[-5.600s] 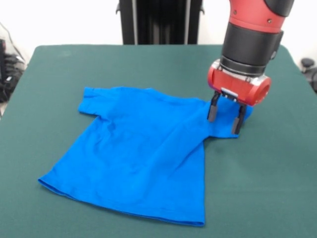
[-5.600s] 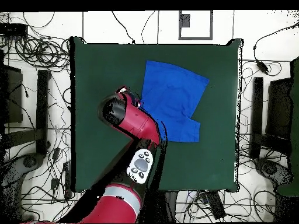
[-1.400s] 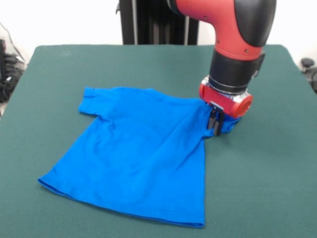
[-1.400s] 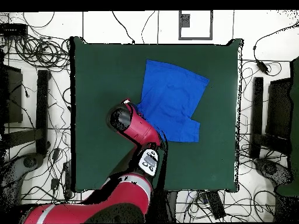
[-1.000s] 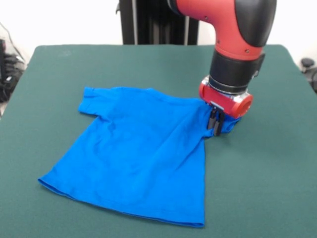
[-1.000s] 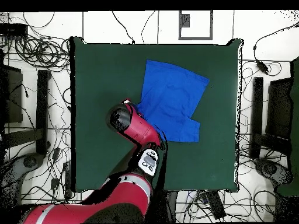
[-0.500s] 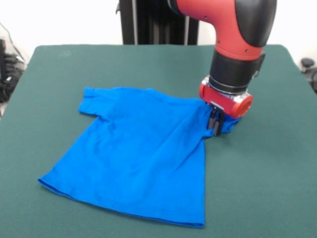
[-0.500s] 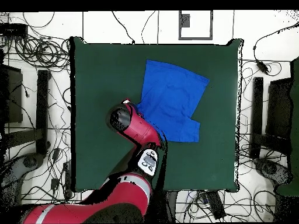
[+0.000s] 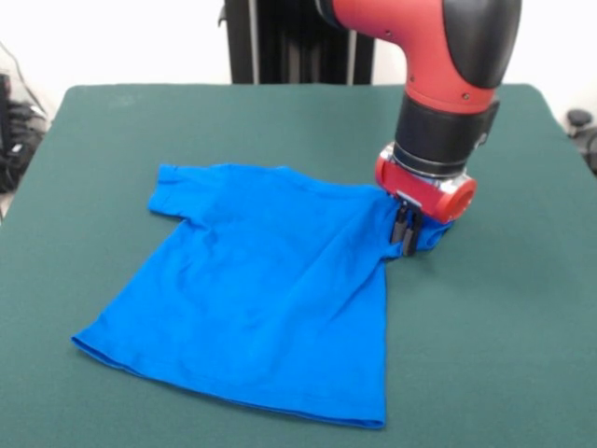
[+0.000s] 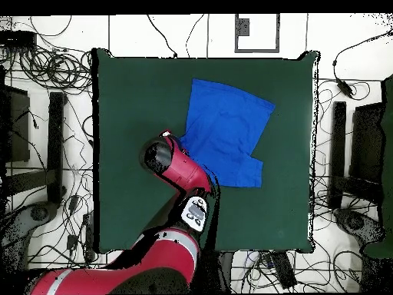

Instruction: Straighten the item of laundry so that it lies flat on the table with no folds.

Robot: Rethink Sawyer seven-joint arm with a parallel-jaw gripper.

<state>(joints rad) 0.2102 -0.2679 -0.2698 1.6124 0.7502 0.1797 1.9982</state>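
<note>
The item of laundry, a bright blue T-shirt [image 9: 266,280], lies mostly spread on the dark green table [image 9: 522,327], its hem toward the front edge and one sleeve flat at the far left. My gripper [image 9: 405,233] is down on the shirt's right sleeve, its black fingers [image 9: 408,235] pressed together on a pinch of that blue cloth. The sleeve bunches under the red wrist, and part of it is hidden behind it. In the overhead view the T-shirt [image 10: 226,130] lies right of the table's [image 10: 130,100] middle, and the arm's red wrist [image 10: 163,154] covers the gripper.
Cables and dark equipment crowd the floor [image 10: 46,92] round the table in the overhead view. The arm [image 10: 188,196] reaches in from the bottom edge, across the table's lower part. A black column [image 9: 298,42] stands behind the table's far edge.
From 5.6 s ago the gripper has come down onto the right sleeve and shut on it. Over the last second nothing has visibly moved.
</note>
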